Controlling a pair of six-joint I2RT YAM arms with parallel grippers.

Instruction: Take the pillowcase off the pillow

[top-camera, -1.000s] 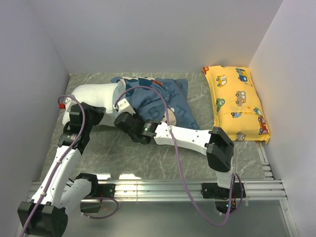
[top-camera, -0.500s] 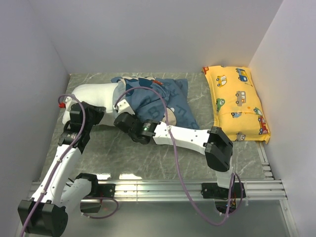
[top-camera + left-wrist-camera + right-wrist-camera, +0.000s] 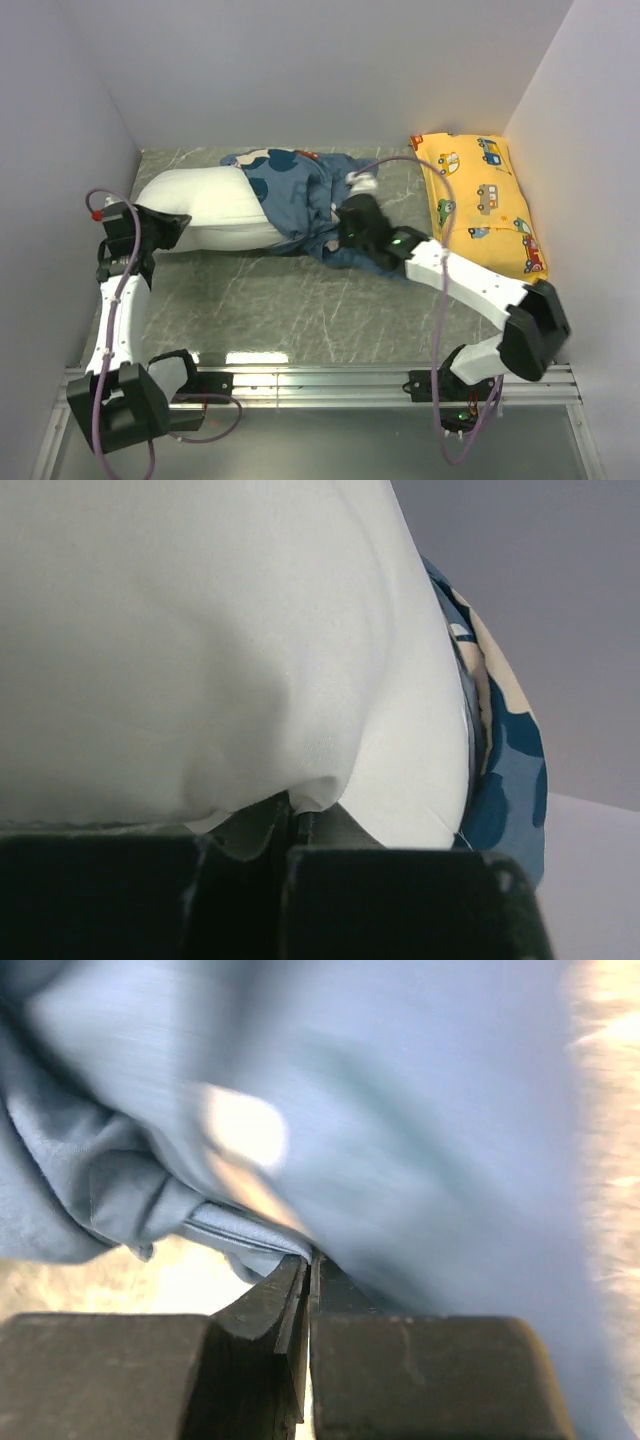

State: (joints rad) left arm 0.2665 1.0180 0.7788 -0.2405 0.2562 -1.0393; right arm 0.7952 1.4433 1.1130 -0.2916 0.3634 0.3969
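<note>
On the pillowcase [image 3: 300,195]: sits crumpled toward the far middle of the table [image 3: 300,310], wrapped round only the right end of the pillow [image 3: 205,205]. Leaves the pillow's left half or more bare and white, lying crosswise on the table's left side. Judging by that, roughly halfway: much already peeled back, but not yet free of the last stretch inside the fabric.

Held at both ends. At the left, by the left gripper [image 3: 292,820], pressed together on a fold of white pillow at its bare end. At the right, by the right gripper [image 3: 308,1275], closed tight on a pleat of plain blue cloth at the case's near right edge. Looks set up for pulling apart: holding the pillow back leftward, dragging the case rightward.

Off to the right: a yellow car-print pillow [image 3: 480,205] along the right wall, near the case's loose edge but apart from it. Likely to crowd the pull, with little room for the right arm's travel before meeting it or the wall. Also worth watching: bunched folds snagging on the pillow's plump corners.
</note>
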